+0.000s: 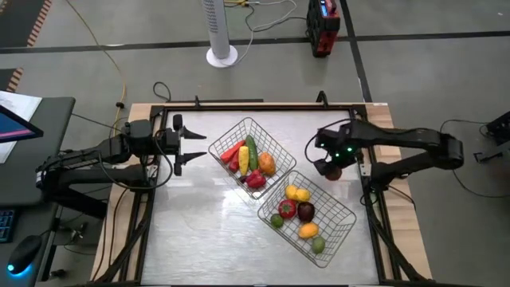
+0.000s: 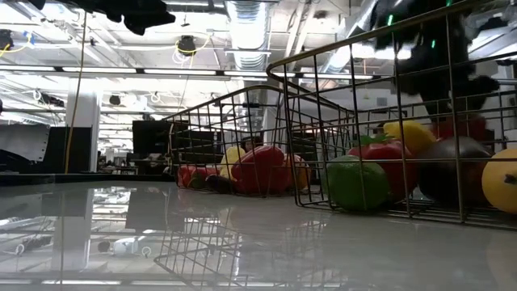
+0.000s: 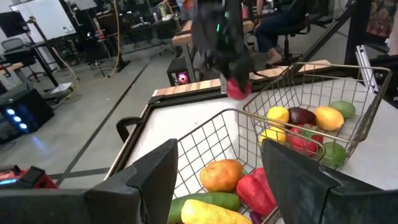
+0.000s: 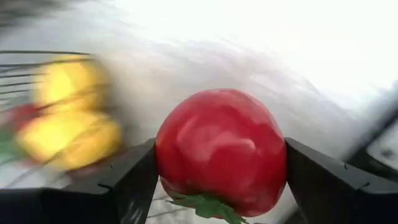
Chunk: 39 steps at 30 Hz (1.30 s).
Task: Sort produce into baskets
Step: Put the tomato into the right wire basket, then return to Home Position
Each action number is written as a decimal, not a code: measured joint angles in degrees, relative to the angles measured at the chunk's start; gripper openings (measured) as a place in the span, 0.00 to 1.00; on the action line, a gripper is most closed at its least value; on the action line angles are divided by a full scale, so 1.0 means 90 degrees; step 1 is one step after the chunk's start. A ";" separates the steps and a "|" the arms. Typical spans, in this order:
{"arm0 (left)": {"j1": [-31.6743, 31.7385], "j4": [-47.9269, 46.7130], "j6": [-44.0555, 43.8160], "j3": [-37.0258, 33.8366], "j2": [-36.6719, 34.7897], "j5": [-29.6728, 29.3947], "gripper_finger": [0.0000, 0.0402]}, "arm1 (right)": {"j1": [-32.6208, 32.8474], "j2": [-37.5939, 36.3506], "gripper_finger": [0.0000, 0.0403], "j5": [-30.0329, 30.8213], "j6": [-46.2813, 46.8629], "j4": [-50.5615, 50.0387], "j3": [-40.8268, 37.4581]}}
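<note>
Right wrist view shows the right gripper [image 4: 221, 171] clamped on a round red fruit [image 4: 221, 149], a tomato perhaps, fingers against both its sides. From above, that gripper [image 1: 333, 169] hangs by the table's right edge; the fruit basket [image 1: 343, 209] lies just nearer and leftward. The left gripper [image 1: 194, 147], half-spread and empty, waits far-left.
</note>
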 joint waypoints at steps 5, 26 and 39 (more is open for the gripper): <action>-0.0002 0.0002 -0.0009 0.0000 0.0002 0.0002 0.55 | 0.0711 -0.0849 0.86 0.0186 0.0107 0.0572 0.0494; -0.0020 0.0949 -0.1446 0.0000 0.0131 0.0108 0.55 | 0.4314 -0.0424 0.95 0.3625 0.0334 0.2195 0.0490; -0.0445 0.1003 -0.1244 -0.0079 0.0093 -0.0177 0.55 | 0.4995 -0.0775 0.96 0.4768 0.0423 0.1843 0.0266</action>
